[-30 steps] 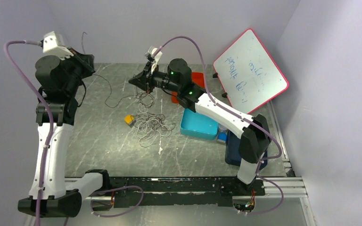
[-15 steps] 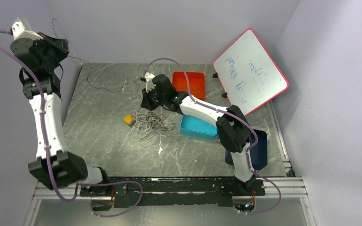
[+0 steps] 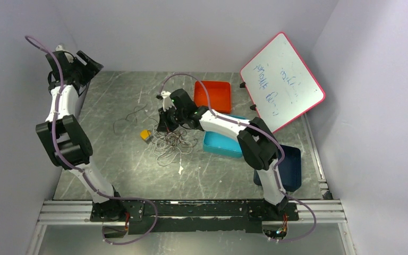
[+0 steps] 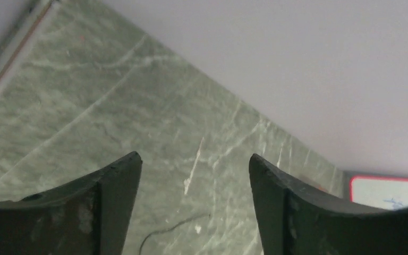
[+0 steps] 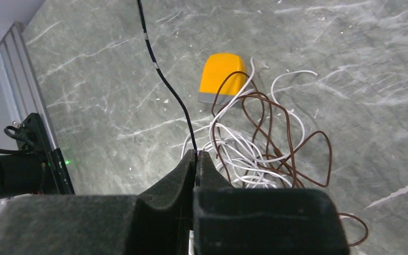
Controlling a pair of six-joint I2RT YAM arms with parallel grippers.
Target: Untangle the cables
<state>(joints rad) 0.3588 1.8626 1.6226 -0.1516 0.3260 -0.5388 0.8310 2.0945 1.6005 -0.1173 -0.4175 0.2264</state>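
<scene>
A tangle of white and brown cables lies mid-table, beside a small orange plug block. My right gripper hangs just over the pile's far edge, shut on a thin black cable that runs away from the fingertips. That black cable lies slack in loops on the table to the left. My left gripper is raised at the far-left corner, open and holding nothing. Below it a loose black cable end rests on the table.
A red tray sits at the back and a teal tray right of the pile. A dark blue bin stands at the right edge. A pink-framed whiteboard leans at the back right. The left wall is close to the left arm.
My left gripper has opened and let go of the black cable, which fell slack onto the table. The right gripper came down toward the pile, still pinching the cable.
</scene>
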